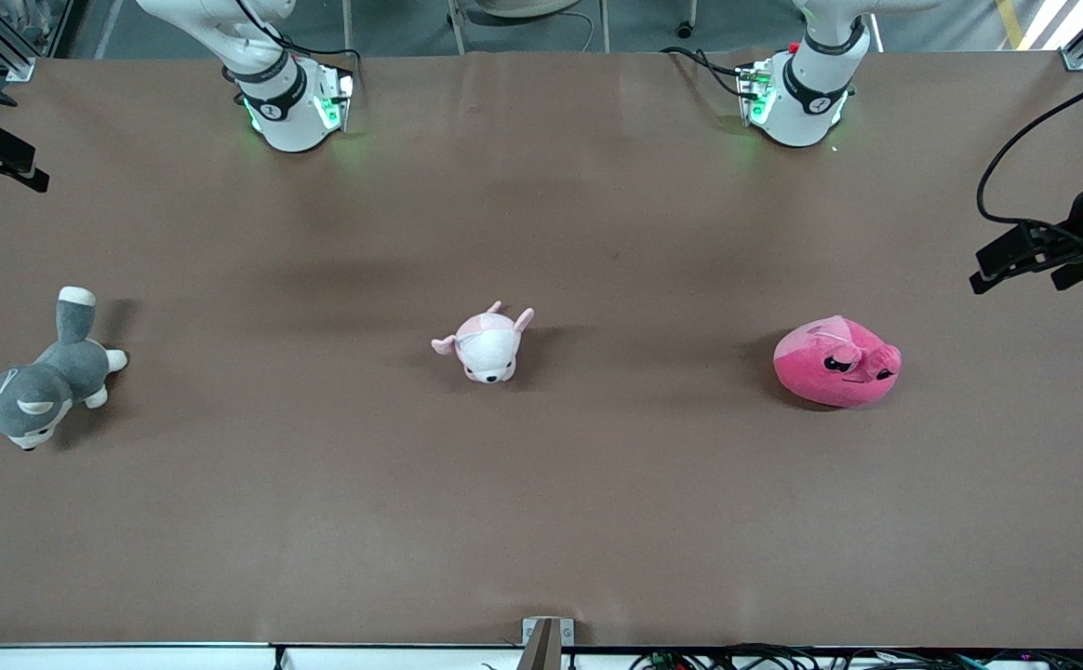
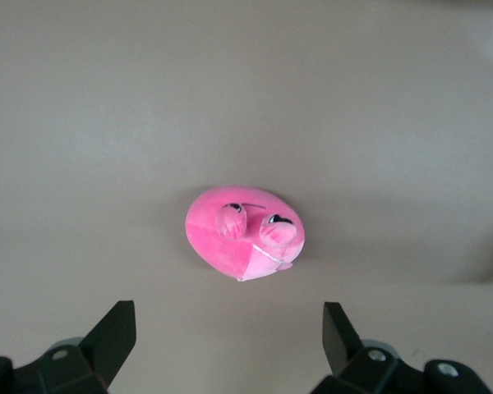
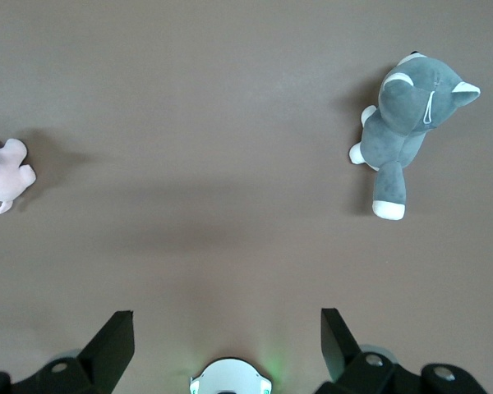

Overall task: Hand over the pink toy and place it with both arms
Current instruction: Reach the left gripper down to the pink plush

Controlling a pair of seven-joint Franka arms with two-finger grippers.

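The pink toy (image 1: 835,363) is a rounded hot-pink blob with droopy black eyes. It lies on the brown table toward the left arm's end. In the left wrist view the pink toy (image 2: 242,234) shows small, far below. My left gripper (image 2: 228,316) hangs high over the table close to the toy, open and empty. My right gripper (image 3: 227,322) is open and empty, high over the table near its own base (image 3: 230,377). Neither gripper touches a toy.
A pale pink-and-white plush (image 1: 486,344) lies mid-table and shows in the right wrist view (image 3: 4,176). A grey-and-white plush (image 1: 34,386) lies at the right arm's end, also in the right wrist view (image 3: 407,123). Black gear with a cable (image 1: 1053,247) overhangs the left arm's end.
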